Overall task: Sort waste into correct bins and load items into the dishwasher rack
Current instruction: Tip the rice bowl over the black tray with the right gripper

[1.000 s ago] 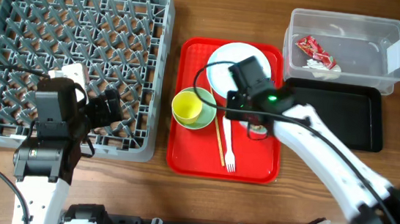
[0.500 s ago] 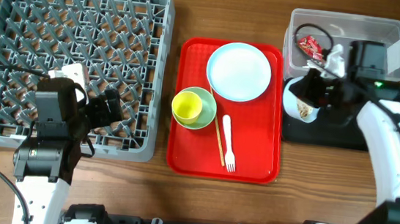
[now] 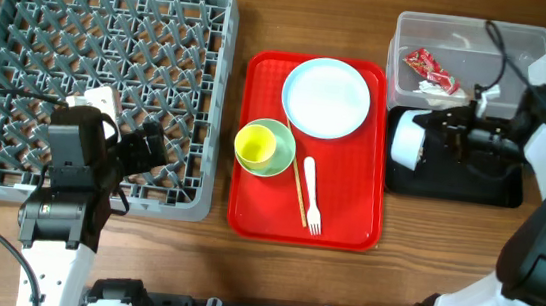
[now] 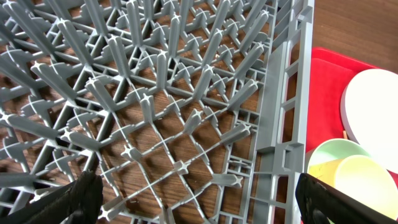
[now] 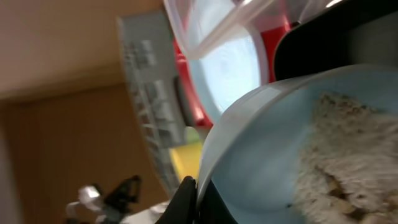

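I have the right gripper (image 5: 194, 198) pinched on the rim of the pale-blue bowl (image 3: 408, 143), which is tipped on its side over the left end of the black tray (image 3: 490, 189); in the wrist view a clump of beige crumbs (image 5: 339, 149) lies inside the bowl, not yet tipped out; the clear tub (image 3: 523, 57) just behind the tray holds the red wrapper (image 3: 432, 70) and the white paper scrap (image 3: 443, 91); the left gripper (image 4: 199, 186) hangs over the near right corner of the grey rack (image 3: 26, 9), fingers spread wide and holding nothing; the plate (image 3: 326, 98), the yellow cup (image 3: 256, 145) nested in the green bowl (image 3: 283, 156), the fork (image 3: 311, 197) and the chopstick (image 3: 299, 191) wait on the red serving tray (image 3: 346, 230). My worries: the bowl sits close to the black tray's left edge, so crumbs shaken loose could land on the table (image 3: 266, 12) or the red serving tray; the clump looks sticky and may cling; a pinch on a thin rim could let the bowl swivel or drop.
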{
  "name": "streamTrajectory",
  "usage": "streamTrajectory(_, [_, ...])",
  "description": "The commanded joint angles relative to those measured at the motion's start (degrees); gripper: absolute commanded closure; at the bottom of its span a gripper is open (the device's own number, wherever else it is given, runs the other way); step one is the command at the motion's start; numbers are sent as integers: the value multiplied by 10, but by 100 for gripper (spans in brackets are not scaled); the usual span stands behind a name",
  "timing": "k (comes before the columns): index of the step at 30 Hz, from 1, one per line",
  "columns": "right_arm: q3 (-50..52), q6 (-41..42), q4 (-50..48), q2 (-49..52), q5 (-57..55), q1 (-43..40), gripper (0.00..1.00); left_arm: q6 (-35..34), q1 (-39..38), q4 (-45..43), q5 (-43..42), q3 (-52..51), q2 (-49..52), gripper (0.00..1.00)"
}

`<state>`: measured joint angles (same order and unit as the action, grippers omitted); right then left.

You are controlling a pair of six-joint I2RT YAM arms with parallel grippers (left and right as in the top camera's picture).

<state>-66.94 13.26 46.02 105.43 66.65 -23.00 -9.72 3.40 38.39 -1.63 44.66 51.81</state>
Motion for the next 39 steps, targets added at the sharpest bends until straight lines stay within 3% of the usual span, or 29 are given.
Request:
streamTrajectory(1, [2, 28, 0, 31, 118, -42, 96, 1, 3, -2, -9, 10, 0, 0])
streamTrajectory(12, [2, 80, -3, 50, 263, -152, 96, 1, 3, -2, -9, 10, 0, 0])
streamTrajectory(24, [2, 242, -63, 50, 263, -208, 96, 1, 3, -2, -9, 10, 0, 0])
streamTrajectory(26, [2, 222, -70, 50, 243, -207, 96, 1, 3, -2, -9, 10, 0, 0])
streamTrajectory(30, [2, 135, -42, 50, 83, -188, 96, 1, 3, -2, -9, 10, 0, 0])
streamTrajectory(31, [2, 61, -46, 50, 132, -178, 96, 1, 3, -2, -9, 10, 0, 0])
streamTrajectory(32, [2, -56, -56, 49, 267, -163, 96, 1, 3, -2, -9, 10, 0, 0])
streamTrajectory(33, [0, -68, -35, 47, 252, -152, 96, 1, 3, -2, -9, 10, 0, 0])
streamTrajectory(35, [0, 36, -26, 46, 138, -142, 96, 1, 3, -2, -9, 10, 0, 0])
streamTrajectory(39, [0, 31, -1, 42, 36, -125, 96, 1, 3, 0, -9, 10, 0, 0])
